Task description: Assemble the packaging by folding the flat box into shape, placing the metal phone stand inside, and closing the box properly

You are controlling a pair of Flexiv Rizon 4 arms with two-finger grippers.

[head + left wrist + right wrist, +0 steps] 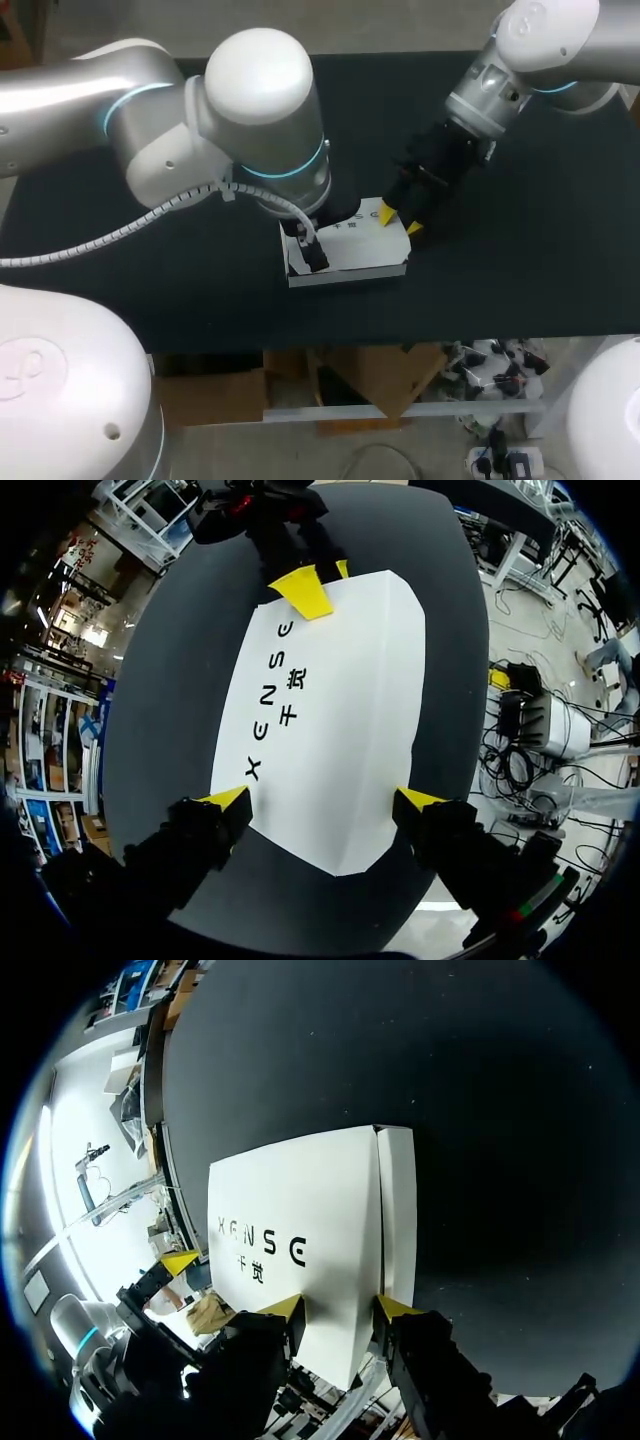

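A closed white box with dark print lies flat on the black table; it also shows as the box and the box in the wrist views. My left gripper stands open over its near end. Its yellow fingertips sit at the two long edges, astride the box. My right gripper is at the far right corner, jaws half apart and open. One of its fingertips lies on the top face, the other by the narrow side strip. The phone stand is not in sight.
The black table stretches bare to the right of the box and in front of it. My left arm hangs over the box's left half and hides its own gripper in the head view.
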